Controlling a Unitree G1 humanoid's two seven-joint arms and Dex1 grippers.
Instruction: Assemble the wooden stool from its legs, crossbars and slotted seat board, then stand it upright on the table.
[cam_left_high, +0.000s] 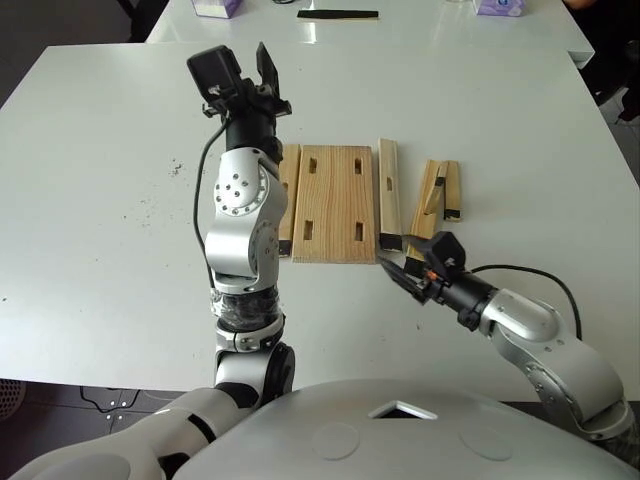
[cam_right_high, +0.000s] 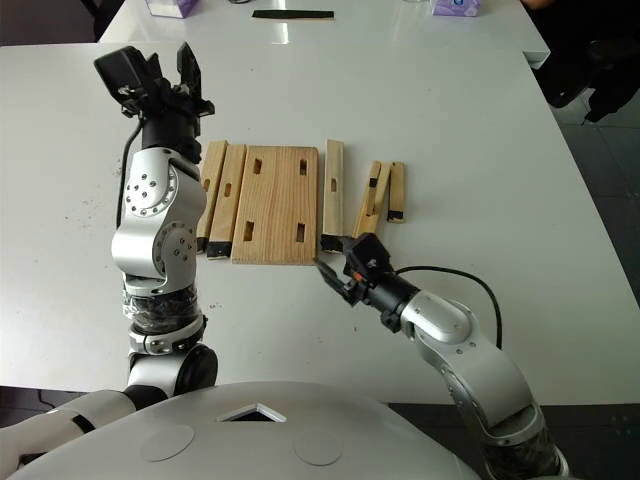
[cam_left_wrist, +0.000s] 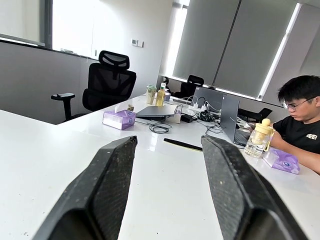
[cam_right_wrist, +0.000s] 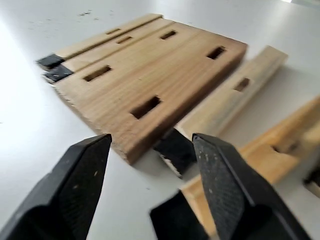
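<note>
While most parts are lying loose and flat on the desk (cam_left_high: 100, 150), assembly is showing a start, with one short crossbar standing in a leg. The seat board (cam_left_high: 333, 203) is resting mid-desk, with two bars (cam_right_high: 232, 190) lying against its left edge, a slotted bar (cam_left_high: 389, 195) just beside its right edge, and further pieces (cam_left_high: 452, 190) near beyond. The right end effector (cam_left_high: 400, 268) is hovering released at the slotted bar's black-tipped near end, grasping nothing. The left end effector (cam_left_high: 250, 85) is standing raised, released, empty. All further joining and uprighting is judged outstanding.
</note>
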